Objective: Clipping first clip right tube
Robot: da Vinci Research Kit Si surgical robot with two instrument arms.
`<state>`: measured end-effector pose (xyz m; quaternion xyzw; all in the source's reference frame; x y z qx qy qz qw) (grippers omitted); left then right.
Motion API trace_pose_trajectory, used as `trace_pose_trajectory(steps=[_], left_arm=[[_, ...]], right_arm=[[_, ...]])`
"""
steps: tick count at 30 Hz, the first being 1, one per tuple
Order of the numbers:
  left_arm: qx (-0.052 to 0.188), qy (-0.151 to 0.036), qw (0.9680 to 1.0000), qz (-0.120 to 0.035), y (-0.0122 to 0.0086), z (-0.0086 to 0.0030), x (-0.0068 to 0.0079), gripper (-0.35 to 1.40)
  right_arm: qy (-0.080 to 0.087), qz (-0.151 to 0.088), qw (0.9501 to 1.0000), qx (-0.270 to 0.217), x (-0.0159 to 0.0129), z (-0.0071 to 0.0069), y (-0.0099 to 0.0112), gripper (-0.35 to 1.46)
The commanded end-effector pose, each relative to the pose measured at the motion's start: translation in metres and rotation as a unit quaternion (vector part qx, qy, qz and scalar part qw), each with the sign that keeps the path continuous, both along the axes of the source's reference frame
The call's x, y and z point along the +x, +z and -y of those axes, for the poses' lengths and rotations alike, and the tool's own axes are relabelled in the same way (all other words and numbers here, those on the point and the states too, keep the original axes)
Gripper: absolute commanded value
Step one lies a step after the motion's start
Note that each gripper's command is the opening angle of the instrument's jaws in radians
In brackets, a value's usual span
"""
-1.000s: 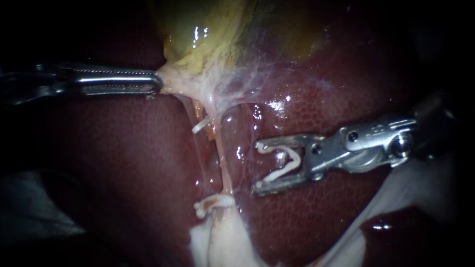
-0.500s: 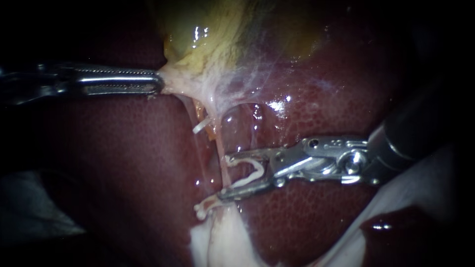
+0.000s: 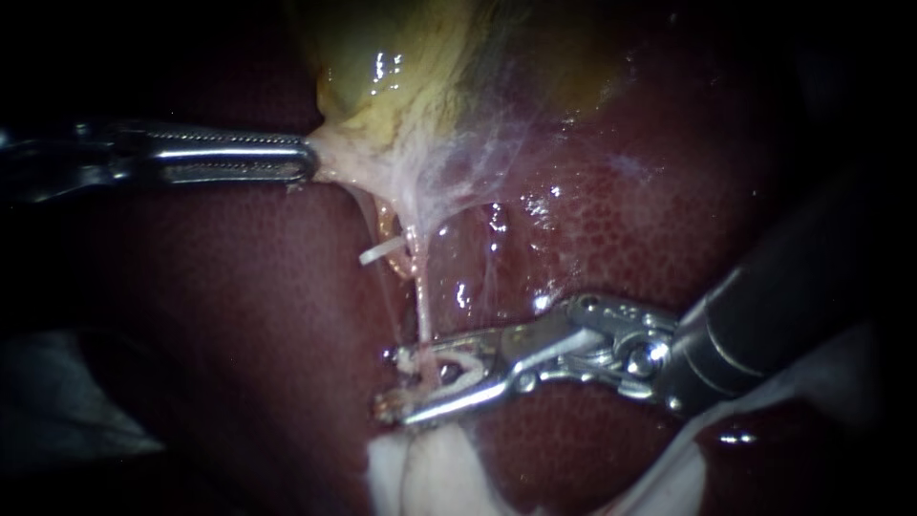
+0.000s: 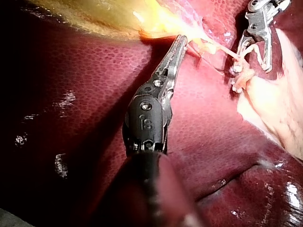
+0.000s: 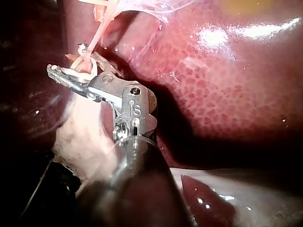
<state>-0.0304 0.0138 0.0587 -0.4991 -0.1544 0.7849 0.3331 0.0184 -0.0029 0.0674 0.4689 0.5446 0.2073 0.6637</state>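
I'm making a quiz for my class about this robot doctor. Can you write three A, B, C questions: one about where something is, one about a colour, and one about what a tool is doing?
1. Where is the right tool now?
A) astride the thin tube
B) in a person's hand
C) far off in the dark

2. What colour is the clip in its jaws?
A) blue
B) white
C) black

3. What is the left tool doing?
A) hanging wide open
B) hiding out of view
C) pinching pale tissue at the gallbladder's narrow end

Answers:
1 A: one jaw shows on each side of the tube.
2 B: the clip shows white between the metal jaws.
3 C: its jaws lie together on the tissue they hold.
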Motion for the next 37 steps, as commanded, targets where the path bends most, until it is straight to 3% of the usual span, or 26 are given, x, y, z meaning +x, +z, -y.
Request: trace_pose_trajectory(steps=[1, 4, 10, 20, 22, 37], left_arm=[[0.0, 0.0, 1.0, 0.0, 0.0, 0.0, 0.0, -0.35], [0.0, 0.0, 1.0, 0.0, 0.0, 0.0, 0.0, -0.35], [0.0, 0.0, 1.0, 0.0, 0.0, 0.0, 0.0, -0.35], [0.0, 0.0, 1.0, 0.0, 0.0, 0.0, 0.0, -0.35], [0.0, 0.0, 1.0, 0.0, 0.0, 0.0, 0.0, -0.35], [0.0, 0.0, 1.0, 0.0, 0.0, -0.0001, -0.0001, -0.35]], right_arm=[[-0.008, -0.002, 1.0, 0.003, 0.0001, 0.0002, -0.0003, 0.48], [-0.014, -0.009, 0.9999, 0.003, 0.0003, 0.0005, -0.0007, 0.45], [-0.011, -0.004, 0.9998, 0.013, 0.0003, 0.0004, -0.001, 0.35], [-0.012, 0.002, 0.9993, 0.036, -0.0004, -0.0006, -0.0019, -0.18], [-0.012, 0.008, 0.9987, 0.049, -0.0006, -0.0005, -0.0019, -0.35], [-0.013, 0.014, 0.9983, 0.055, -0.0009, -0.0001, -0.0016, -0.35]])
